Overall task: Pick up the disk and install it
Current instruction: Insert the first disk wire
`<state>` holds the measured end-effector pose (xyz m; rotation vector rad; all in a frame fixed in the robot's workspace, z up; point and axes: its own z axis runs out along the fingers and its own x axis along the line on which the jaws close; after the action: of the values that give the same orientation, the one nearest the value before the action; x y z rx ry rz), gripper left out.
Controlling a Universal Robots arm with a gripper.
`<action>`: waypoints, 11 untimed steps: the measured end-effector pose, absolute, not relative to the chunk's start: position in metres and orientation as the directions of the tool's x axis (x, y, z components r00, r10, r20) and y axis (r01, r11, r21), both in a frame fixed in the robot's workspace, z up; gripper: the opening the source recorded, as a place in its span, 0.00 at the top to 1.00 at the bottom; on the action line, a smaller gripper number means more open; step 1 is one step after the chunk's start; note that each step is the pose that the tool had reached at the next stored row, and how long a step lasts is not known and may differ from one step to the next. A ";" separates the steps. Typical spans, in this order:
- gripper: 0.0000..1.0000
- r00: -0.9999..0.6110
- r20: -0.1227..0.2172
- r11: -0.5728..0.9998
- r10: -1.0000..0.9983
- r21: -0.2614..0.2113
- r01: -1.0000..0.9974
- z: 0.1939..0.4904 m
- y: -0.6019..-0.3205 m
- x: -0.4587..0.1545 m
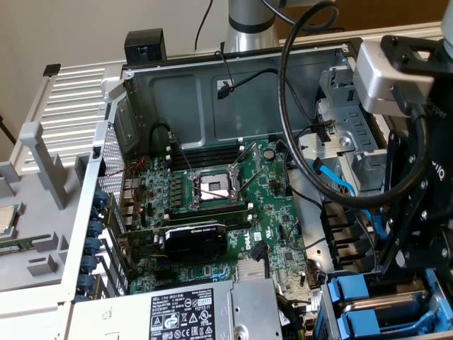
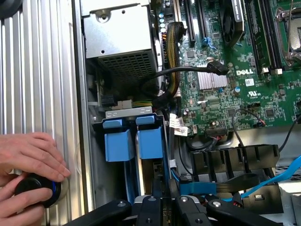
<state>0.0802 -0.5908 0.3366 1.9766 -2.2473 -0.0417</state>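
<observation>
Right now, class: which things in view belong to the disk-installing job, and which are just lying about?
Job: gripper, over the drive bay; blue-railed disk in that bay.
Lying about: processor chip, power supply box, graphics card, person's hands on a black knob.

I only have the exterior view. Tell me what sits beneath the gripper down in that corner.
Observer: Two blue carriers stand side by side beneath the gripper.
Operator: Report any person nearby.
Observer: A person's hands lie on the ribbed metal surface outside the case wall, closed around a black round object with a blue ring.
Operator: Describe the end of the power supply box that faces the carriers.
Observer: That end is a perforated grille.
</observation>
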 end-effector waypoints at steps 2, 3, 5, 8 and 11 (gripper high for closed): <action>0.83 -0.122 0.093 0.132 -0.988 0.118 -0.984 0.337 -0.591 0.080; 0.83 -0.122 0.093 0.132 -0.988 0.118 -0.984 0.337 -0.591 0.080; 0.83 -0.121 0.093 0.132 -0.988 0.118 -0.984 0.337 -0.591 0.080; 0.83 -0.121 0.093 0.132 -0.988 0.118 -0.984 0.337 -0.591 0.081; 0.83 -0.121 0.093 0.131 -0.988 0.118 -0.984 0.337 -0.591 0.081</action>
<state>0.0808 -0.5908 0.3365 1.9782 -2.2467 -0.0409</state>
